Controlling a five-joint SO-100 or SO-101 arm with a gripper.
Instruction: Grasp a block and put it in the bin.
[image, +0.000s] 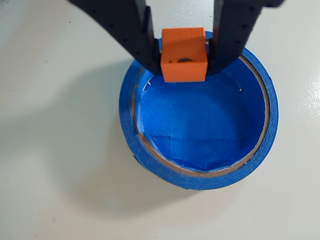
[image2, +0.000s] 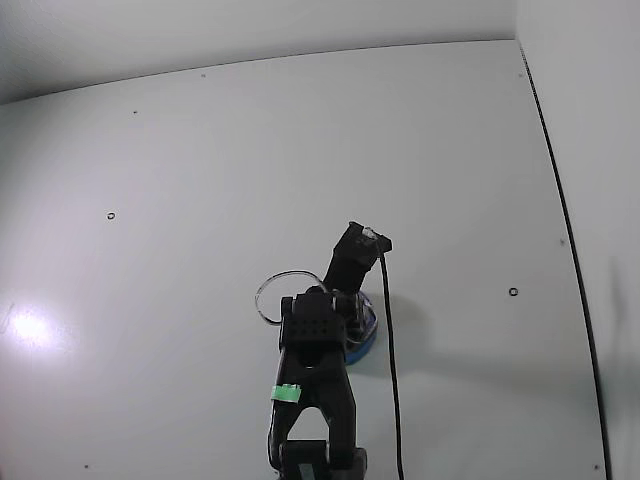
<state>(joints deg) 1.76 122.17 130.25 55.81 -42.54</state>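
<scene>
In the wrist view the claw (image: 184, 56) pinches the orange-looking block (image: 184, 55) between both fingers, held above the far inner edge of the blue bin (image: 197, 112) on the pale tabletop (image: 55, 150). In the fixed view the arm hides most of the bin (image2: 365, 340); the block probably sits behind it.

Wrist view: lighting was bright, even and diffuse. The bin (image: 200, 170) cast a broad soft shadow toward the lower left of the frame. Focus was sharp at centre.

Fixed view: dimmer and greyer, with a glare spot (image2: 28, 327) at the left edge of the table (image2: 200, 180). Corners darkened slightly; table edges bowed somewhat.
</scene>
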